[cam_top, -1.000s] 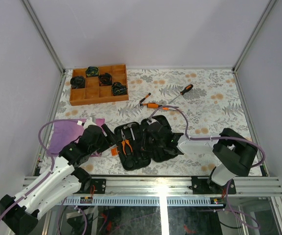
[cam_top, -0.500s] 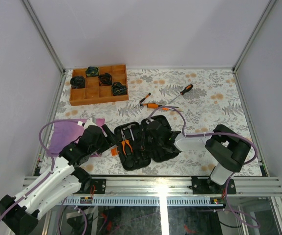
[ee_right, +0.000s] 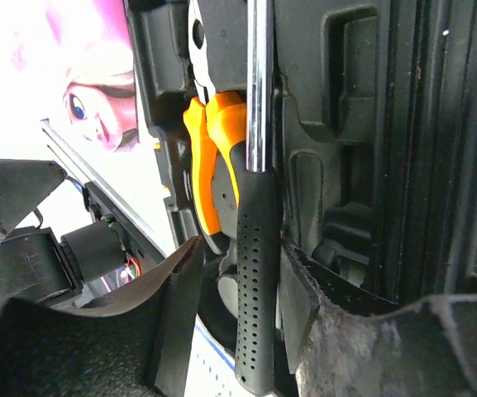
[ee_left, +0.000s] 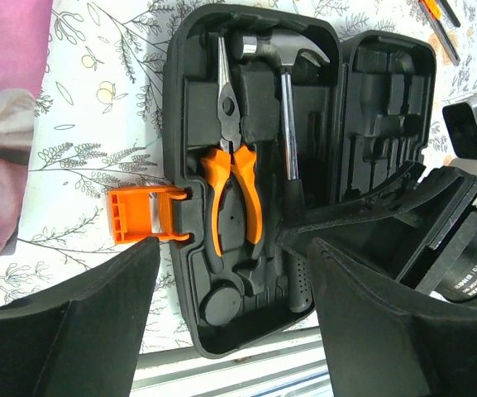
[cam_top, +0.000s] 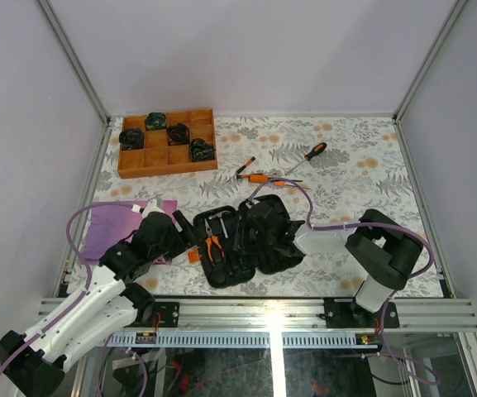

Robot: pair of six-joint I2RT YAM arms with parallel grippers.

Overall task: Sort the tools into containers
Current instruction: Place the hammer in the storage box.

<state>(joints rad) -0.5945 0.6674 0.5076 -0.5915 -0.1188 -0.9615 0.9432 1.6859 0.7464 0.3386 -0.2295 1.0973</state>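
The black tool case (cam_top: 226,273) lies open at the near middle of the table, its orange latch (ee_left: 143,213) on its left. Orange-handled pliers (ee_left: 231,182) and the black-handled steel hammer (ee_left: 288,124) lie in its moulded slots. My right gripper (ee_right: 242,252) is open. Its jaws straddle the hammer's perforated handle (ee_right: 255,273), the right finger against it and the left one apart. My left gripper (ee_left: 231,256) is open and empty above the case's near left edge. Three screwdrivers (cam_top: 263,178) lie on the table beyond the case.
A brown wooden compartment tray (cam_top: 168,157) holding dark objects stands at the far left. A pink cloth (cam_top: 114,223) lies left of the case under my left arm. The metal rail runs along the near table edge.
My right arm's elbow has drawn left toward the case, and the gripper has stayed over the hammer. My left arm has not visibly moved.
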